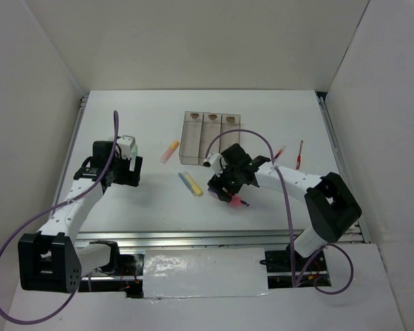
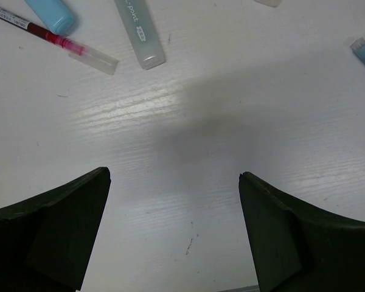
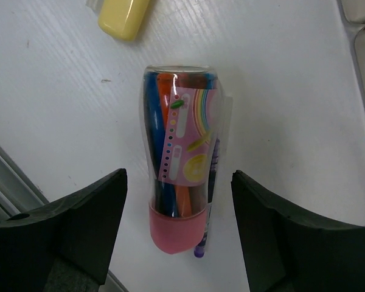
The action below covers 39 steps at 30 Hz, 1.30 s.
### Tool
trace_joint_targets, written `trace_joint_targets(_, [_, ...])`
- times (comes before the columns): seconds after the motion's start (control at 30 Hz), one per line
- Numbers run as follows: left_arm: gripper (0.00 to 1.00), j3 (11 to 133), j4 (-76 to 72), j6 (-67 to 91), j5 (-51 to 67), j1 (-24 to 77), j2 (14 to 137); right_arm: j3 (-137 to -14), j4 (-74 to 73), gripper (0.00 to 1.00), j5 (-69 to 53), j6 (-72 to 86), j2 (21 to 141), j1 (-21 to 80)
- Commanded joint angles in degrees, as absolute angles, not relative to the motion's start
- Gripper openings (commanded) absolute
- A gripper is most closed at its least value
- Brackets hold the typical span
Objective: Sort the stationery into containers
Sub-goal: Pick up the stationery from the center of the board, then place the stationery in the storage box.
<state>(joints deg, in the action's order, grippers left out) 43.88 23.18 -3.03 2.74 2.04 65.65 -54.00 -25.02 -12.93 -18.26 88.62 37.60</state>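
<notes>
A fat pink-and-purple marker pack (image 3: 179,152) lies on the table between the open fingers of my right gripper (image 3: 179,176), which hovers over it without touching. A thin dark purple pen (image 3: 210,188) lies against its right side. In the top view the right gripper (image 1: 228,187) is in front of the three joined clear containers (image 1: 210,134). A yellow and a blue marker (image 1: 190,183) lie to its left, and an orange-yellow one (image 1: 169,151) lies farther back. My left gripper (image 2: 173,176) is open and empty over bare table.
Two thin red pens (image 1: 299,154) lie at the right. In the left wrist view a red pen (image 2: 48,35), a light blue marker (image 2: 52,12) and a pale clear marker (image 2: 140,30) lie ahead of the fingers. White walls enclose the table.
</notes>
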Motion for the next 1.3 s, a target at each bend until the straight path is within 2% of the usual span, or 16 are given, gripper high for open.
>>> trace_joint_targets(0.0, [0.99,46.0,22.8,-3.7,3.5,1.8,65.8,-55.2,-22.8,0.75,-11.8,-17.1,90.5,38.8])
trace_joint_targets(0.27, [0.99,45.5,22.8,-4.7,5.3,1.8,64.4,-54.9,-21.7,0.64,-10.8,-17.2,92.9,40.0])
trace_joint_targets(0.4, [0.99,45.4,22.8,-5.0,5.7,1.8,64.3,-55.0,-21.6,0.52,-10.6,-17.8,93.3,40.3])
trace_joint_targets(0.5, [0.99,45.4,22.7,-4.9,5.6,1.8,64.3,-55.1,-21.7,0.38,-11.1,-17.9,93.0,40.4])
trace_joint_targets(0.57, [0.99,45.4,22.8,-4.8,5.5,1.8,64.2,-55.1,-22.2,0.32,-12.0,-17.9,92.7,40.5])
trace_joint_targets(0.67, [0.99,45.4,22.6,-4.9,5.5,1.8,64.3,-56.0,-23.8,0.15,-12.4,-18.8,91.0,41.4])
trace_joint_targets(0.8, [0.99,45.4,22.8,-5.0,5.6,1.8,64.2,-58.0,-26.4,0.01,-12.9,-19.8,88.0,41.2])
trace_joint_targets(1.13, [0.99,45.2,22.4,-4.7,5.6,1.8,63.6,-63.1,-30.0,0.0,-16.0,-14.4,80.5,37.9])
trace_joint_targets(1.27, [0.99,45.1,22.2,-4.7,5.9,1.8,63.5,-65.4,-30.8,0.0,-16.1,-17.2,79.1,36.1])
